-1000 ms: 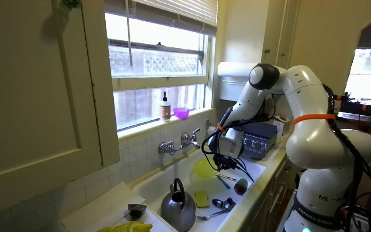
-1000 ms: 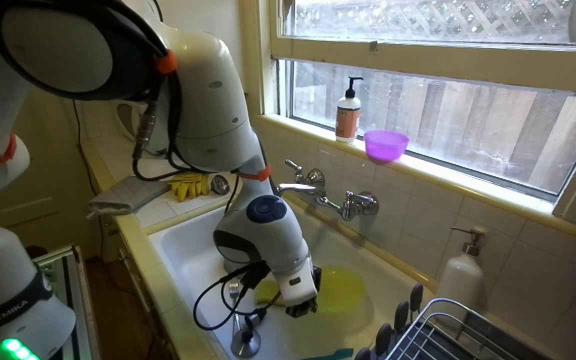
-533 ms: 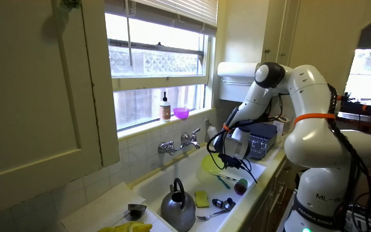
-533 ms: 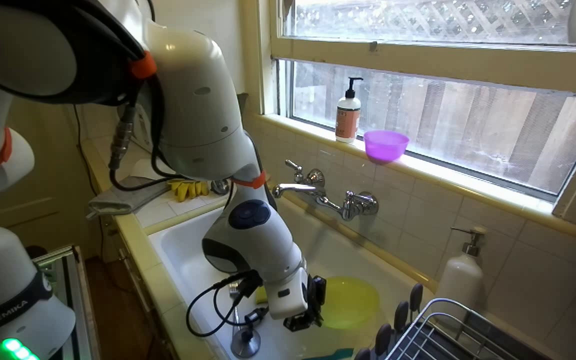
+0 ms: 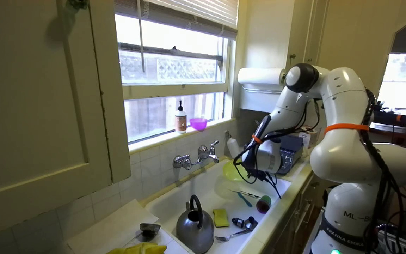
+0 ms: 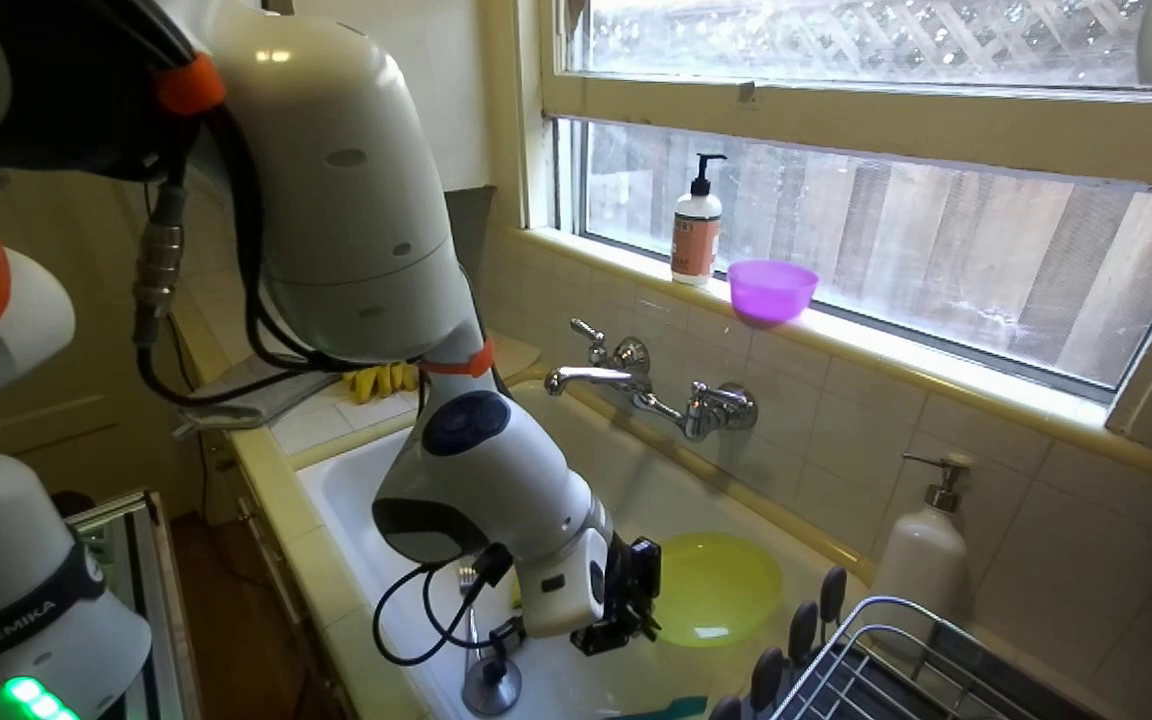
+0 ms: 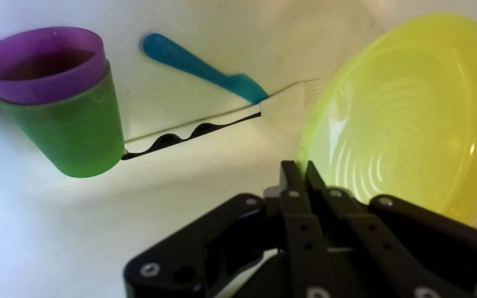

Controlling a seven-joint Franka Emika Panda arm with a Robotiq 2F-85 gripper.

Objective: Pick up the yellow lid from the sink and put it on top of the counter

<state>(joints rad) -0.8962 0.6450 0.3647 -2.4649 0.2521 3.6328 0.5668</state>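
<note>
The yellow lid [image 7: 404,120] is a round, shallow, translucent piece, tilted, at the right of the wrist view. It also shows in both exterior views [image 5: 232,171] [image 6: 721,590], over the far part of the white sink [image 5: 169,199]. My gripper [image 7: 301,166] is shut on the lid's near rim; the rim runs between the two black fingertips. The lid appears held above the sink floor. In an exterior view the gripper [image 6: 648,615] is beside the lid, its tips partly hidden. The yellow-edged counter [image 5: 303,173] borders the sink.
In the sink are stacked purple and green cups [image 7: 68,124], a blue utensil [image 7: 197,66], a kettle [image 5: 195,227] and a sponge [image 5: 220,217]. A dish rack [image 6: 896,650] and white soap dispenser [image 6: 921,560] stand beside it. The faucet [image 6: 591,377] juts over the sink.
The arm has moved toward the dish-rack side of the sink. The yellow lid has moved along with the gripper, and has lately risen a little.
</note>
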